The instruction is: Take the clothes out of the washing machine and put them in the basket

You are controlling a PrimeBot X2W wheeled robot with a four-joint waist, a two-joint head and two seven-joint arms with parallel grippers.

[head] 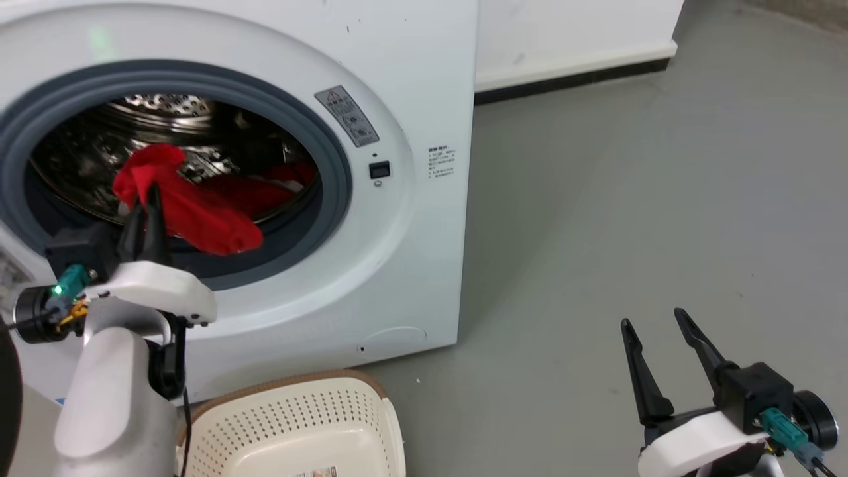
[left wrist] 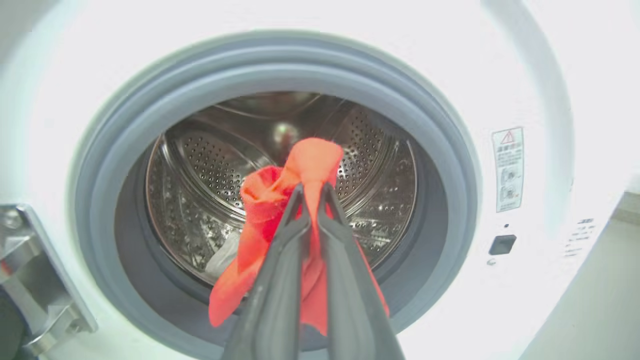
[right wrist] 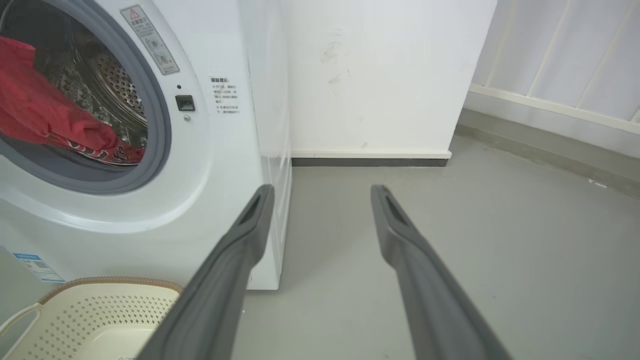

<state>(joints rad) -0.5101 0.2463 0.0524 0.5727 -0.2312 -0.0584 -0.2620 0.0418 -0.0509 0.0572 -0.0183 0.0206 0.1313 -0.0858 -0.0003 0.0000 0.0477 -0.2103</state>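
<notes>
Grey floor (head: 629,165) is stretching out beside the washing machine (head: 397,252). At its porthole the left gripper (left wrist: 314,190) is pinching its jaws shut on the clothes (left wrist: 312,160), which are trailing lengthwise from the fingertips down and back into the drum (left wrist: 210,165). The basket (head: 298,424) is sitting directly below, nearer the left arm. The right gripper (head: 654,318) is hanging open, well apart. A warning-triangle sticker (head: 346,116) is showing, but its print is proving too small to read.
</notes>
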